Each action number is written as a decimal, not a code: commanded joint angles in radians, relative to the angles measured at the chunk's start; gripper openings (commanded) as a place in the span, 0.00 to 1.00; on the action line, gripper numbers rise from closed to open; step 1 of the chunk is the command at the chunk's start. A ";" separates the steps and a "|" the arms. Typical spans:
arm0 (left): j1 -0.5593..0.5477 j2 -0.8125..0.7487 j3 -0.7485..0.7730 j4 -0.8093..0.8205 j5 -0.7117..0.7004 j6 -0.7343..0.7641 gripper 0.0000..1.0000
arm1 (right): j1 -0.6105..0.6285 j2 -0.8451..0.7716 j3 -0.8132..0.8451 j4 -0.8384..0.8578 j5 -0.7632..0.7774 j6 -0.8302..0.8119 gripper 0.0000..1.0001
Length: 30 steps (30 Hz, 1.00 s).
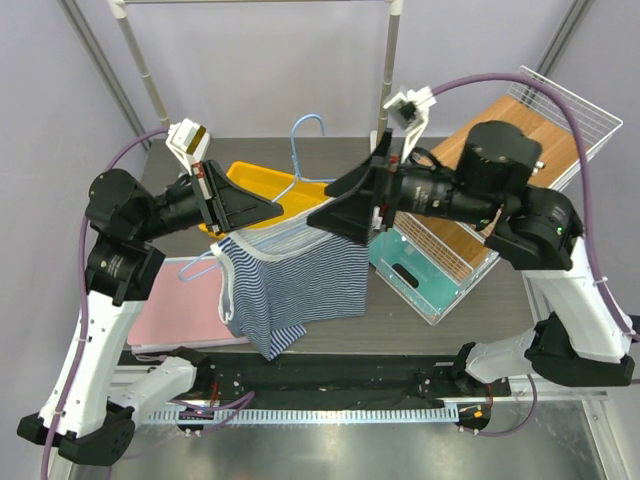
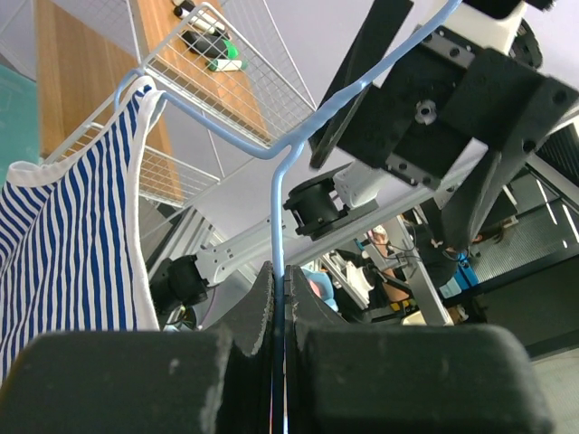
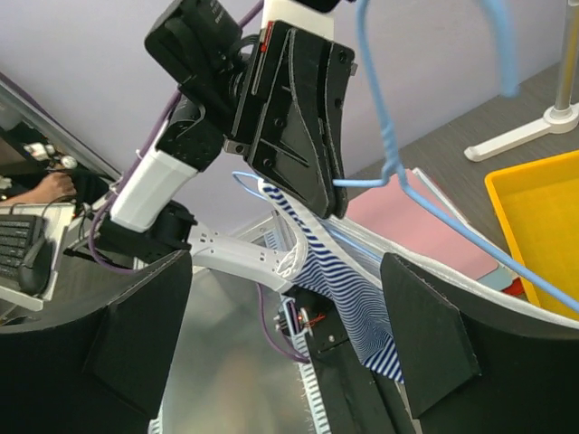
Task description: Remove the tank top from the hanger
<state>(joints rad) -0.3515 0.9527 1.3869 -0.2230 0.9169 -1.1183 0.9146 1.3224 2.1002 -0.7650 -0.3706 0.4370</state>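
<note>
The striped tank top [image 1: 300, 285] hangs on the light-blue hanger [image 1: 308, 135], held in the air above the table. My left gripper [image 1: 262, 210] is shut on the hanger's wire; in the left wrist view the wire [image 2: 279, 208] runs straight into the closed jaws of the left gripper [image 2: 280, 276], with the tank top [image 2: 63, 244] at the left. My right gripper [image 1: 340, 215] is open at the top's right shoulder. In the right wrist view the right gripper [image 3: 285, 262] has its jaws spread wide, with the tank top [image 3: 357, 303] and the hanger [image 3: 389, 154] beyond them.
A yellow tray [image 1: 262, 183] lies behind the garment. A clear teal bin [image 1: 430, 270] and a wire basket on a wooden board [image 1: 545, 120] are at the right. A pink cloth [image 1: 190, 305] is at the left. Rack poles [image 1: 393, 60] stand behind.
</note>
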 commanded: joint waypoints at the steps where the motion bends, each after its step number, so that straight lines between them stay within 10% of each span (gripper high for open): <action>1: -0.003 -0.025 -0.005 0.062 0.013 -0.011 0.00 | 0.141 0.038 0.012 0.033 0.324 -0.099 0.90; 30: -0.003 -0.095 -0.028 0.014 0.023 -0.017 0.00 | 0.231 0.101 -0.080 0.280 0.472 -0.078 0.43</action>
<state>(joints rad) -0.3515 0.8814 1.3495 -0.2295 0.9184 -1.1225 1.1320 1.4319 2.0392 -0.5858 0.0669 0.3424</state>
